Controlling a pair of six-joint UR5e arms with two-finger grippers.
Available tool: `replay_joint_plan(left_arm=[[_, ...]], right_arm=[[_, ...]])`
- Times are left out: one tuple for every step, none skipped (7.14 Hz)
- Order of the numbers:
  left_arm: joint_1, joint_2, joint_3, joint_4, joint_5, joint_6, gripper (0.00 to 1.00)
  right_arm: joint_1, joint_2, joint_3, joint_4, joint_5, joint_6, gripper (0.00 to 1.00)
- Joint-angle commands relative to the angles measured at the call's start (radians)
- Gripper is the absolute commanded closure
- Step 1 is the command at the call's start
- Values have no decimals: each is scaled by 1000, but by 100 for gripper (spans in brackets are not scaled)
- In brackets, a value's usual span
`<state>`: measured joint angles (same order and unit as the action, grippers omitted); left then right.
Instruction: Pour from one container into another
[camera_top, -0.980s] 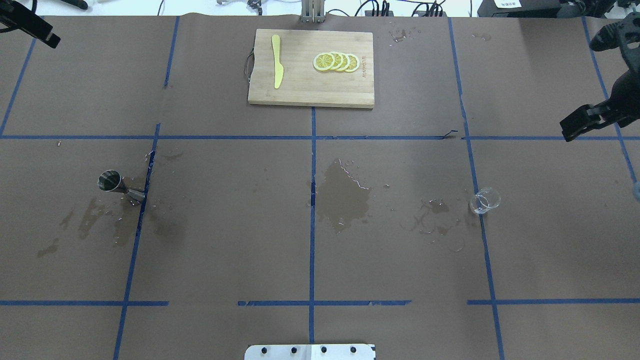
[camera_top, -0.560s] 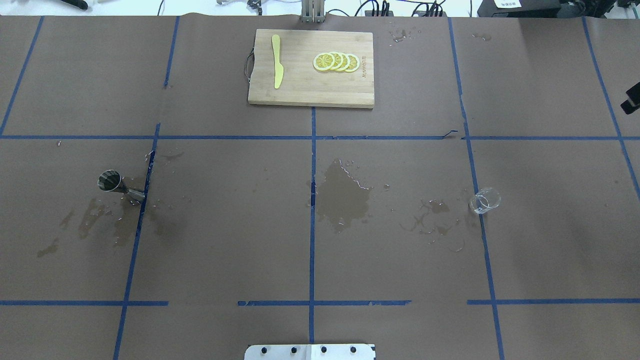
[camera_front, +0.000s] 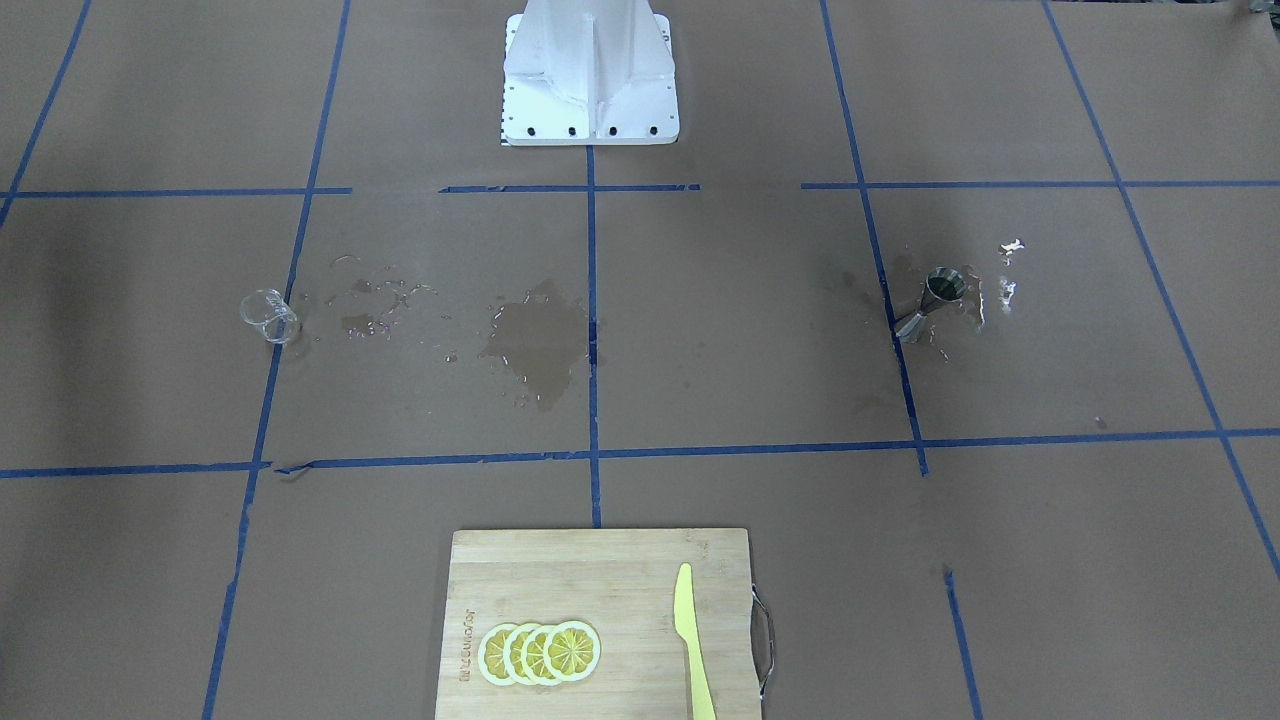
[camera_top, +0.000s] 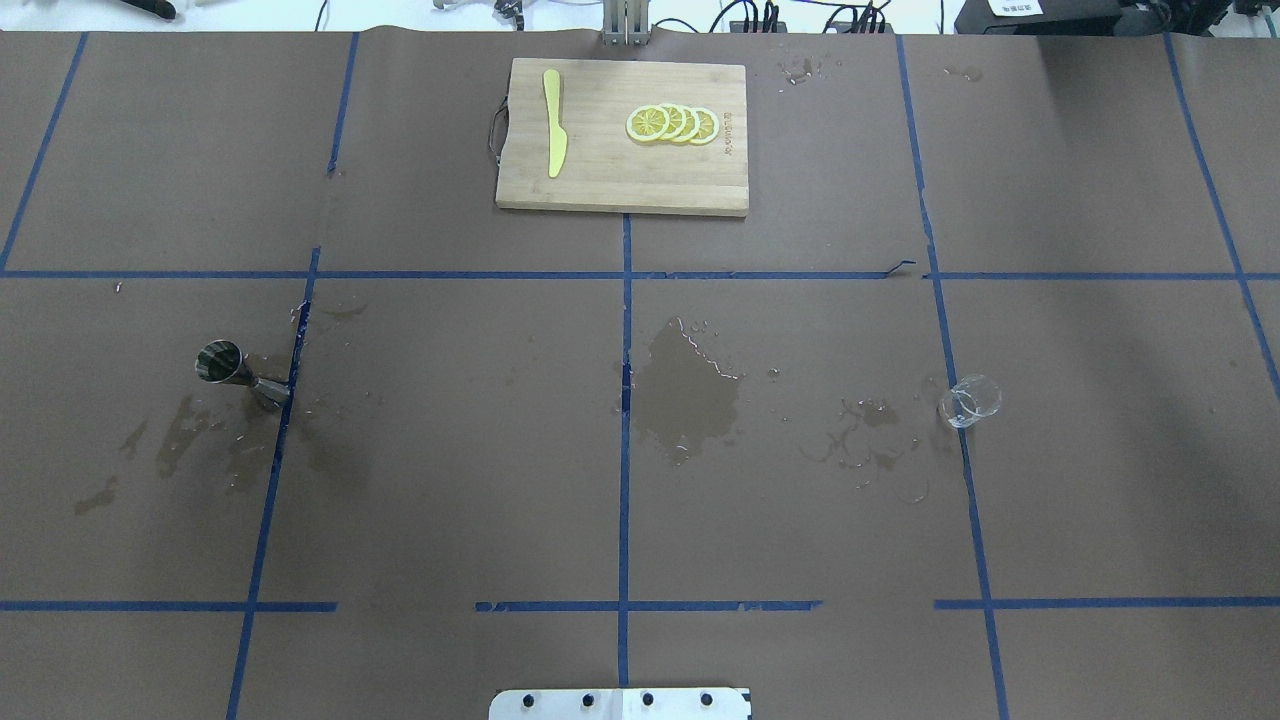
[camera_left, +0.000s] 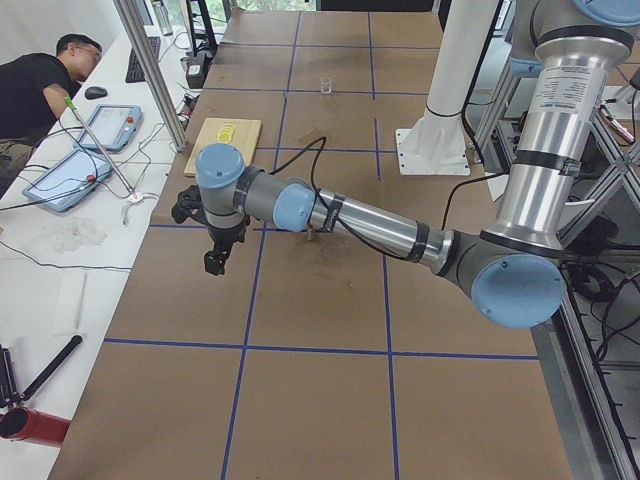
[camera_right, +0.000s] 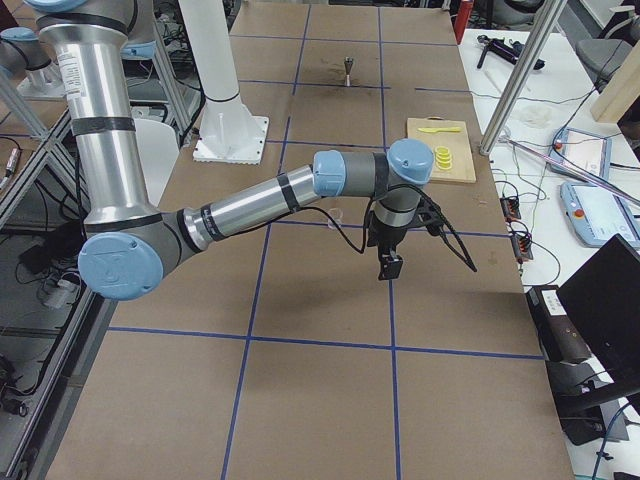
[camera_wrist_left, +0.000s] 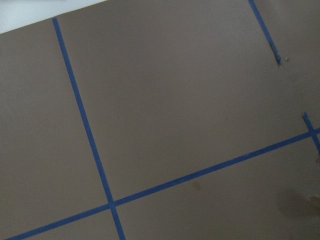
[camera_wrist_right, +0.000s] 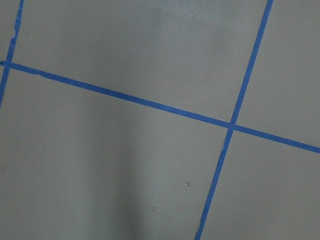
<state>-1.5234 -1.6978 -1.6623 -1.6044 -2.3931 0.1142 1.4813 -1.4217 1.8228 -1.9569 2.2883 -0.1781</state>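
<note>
Item: small clear glass cup (camera_top: 970, 401), which stood on the brown paper table cover (camera_top: 450, 450) right of centre in the overhead view, against a vertical line of the blue tape grid (camera_top: 626, 300), with scattered droplets just to its left; nothing held it. Item: steel jigger (camera_top: 240, 373), hourglass form, which stood at left of centre in the same view, just beside another tape line and among damp stains, well apart from the cup. Item: wet patch (camera_top: 690, 395), large and dark, near the middle of the frame between the two vessels. Item: wooden cutting board (camera_top: 610, 175), at top centre, which carried a yellow knife (camera_top: 553, 122) on its left half and a row of overlapping lemon slices (camera_top: 673, 124) on its right half. Item: white base plate (camera_top: 620, 703), at the bottom edge. Item: left gripper (camera_left: 215, 262), black, seen only in the left side view, left of centre, where it hung from the near arm and pointed down above bare paper; whether its fingers were apart or together could not be told. Item: right gripper (camera_right: 388, 268), seen only in the right side view, near centre, likewise pointed down over bare paper; finger state could not be told. Both wrist views showed only paper and tape lines. Item: person in black (camera_left: 40, 90), seated at a side bench in the upper left of the left side view.
</note>
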Motion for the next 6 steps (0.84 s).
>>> replay_joint_plan(left_arm=[[0, 61, 12, -2, 0, 7, 0], [-1, 82, 16, -3, 2, 7, 0], [-1, 105, 19, -2, 3, 9, 0], [-1, 133, 16, -3, 27, 12, 0], [-3, 139, 15, -3, 61, 12, 0], [-1, 154, 15, -3, 61, 1, 0]], right_arm=[[-13, -23, -66, 137, -6, 61, 0], [-12, -28, -91, 153, 0, 62, 0], [5, -28, -94, 151, 26, 89, 0], [32, -32, -100, 153, 71, 106, 0], [45, -36, -100, 153, 76, 108, 0], [51, -36, -100, 153, 76, 108, 0]])
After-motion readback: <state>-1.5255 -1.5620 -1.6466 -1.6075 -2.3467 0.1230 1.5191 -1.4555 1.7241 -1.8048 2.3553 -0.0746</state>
